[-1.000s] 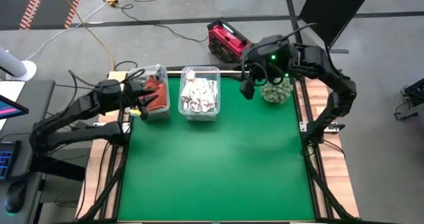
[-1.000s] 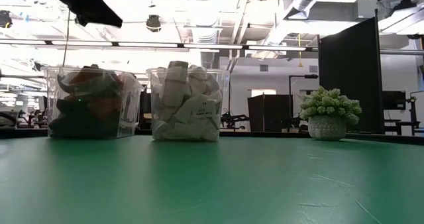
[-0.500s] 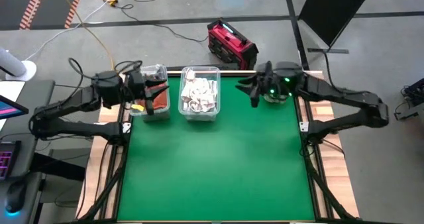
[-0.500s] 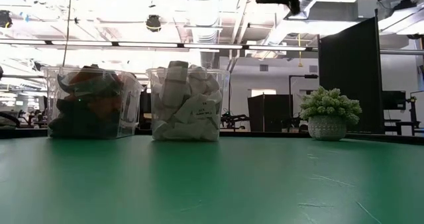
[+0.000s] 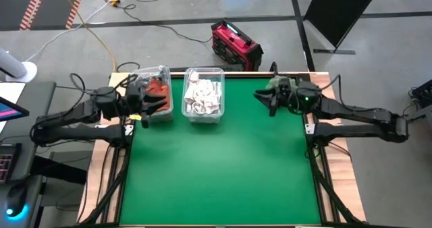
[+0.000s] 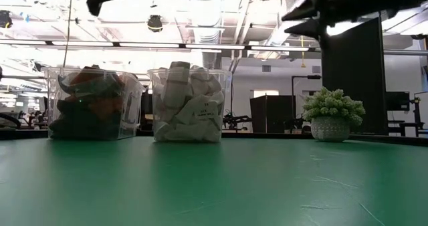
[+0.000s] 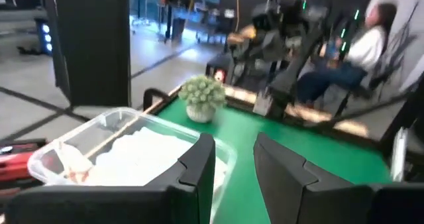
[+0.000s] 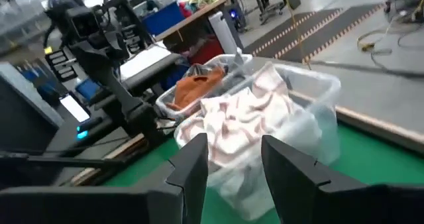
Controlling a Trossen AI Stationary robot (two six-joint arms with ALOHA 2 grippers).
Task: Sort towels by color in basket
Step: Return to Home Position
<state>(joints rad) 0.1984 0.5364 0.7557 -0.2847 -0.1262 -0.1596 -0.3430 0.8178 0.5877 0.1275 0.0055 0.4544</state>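
Two clear bins stand at the table's far edge. The left bin (image 5: 156,90) holds dark grey and rust-orange towels (image 6: 90,105). The right bin (image 5: 204,93) is filled with white and light checked towels (image 6: 189,105). My left gripper (image 5: 154,103) hovers open at the left bin's near side, above the rim, and holds nothing; its wrist view looks past the open fingers (image 7: 235,164) over the white bin (image 7: 126,151). My right gripper (image 5: 262,96) is open and empty, in the air to the right of the white bin, pointing at it (image 8: 258,128).
A small potted green plant (image 6: 332,114) stands at the far right of the table, partly under my right arm (image 5: 324,106). The green mat (image 5: 216,167) stretches toward the near edge. A person (image 7: 368,42) sits in the room beyond the table.
My right arm has unfolded and stretched out toward the right edge, and its gripper has come down into the top of the low view, still facing the white bin. My left gripper has drawn back a little from over the left bin toward the near edge. The towels have stayed put.
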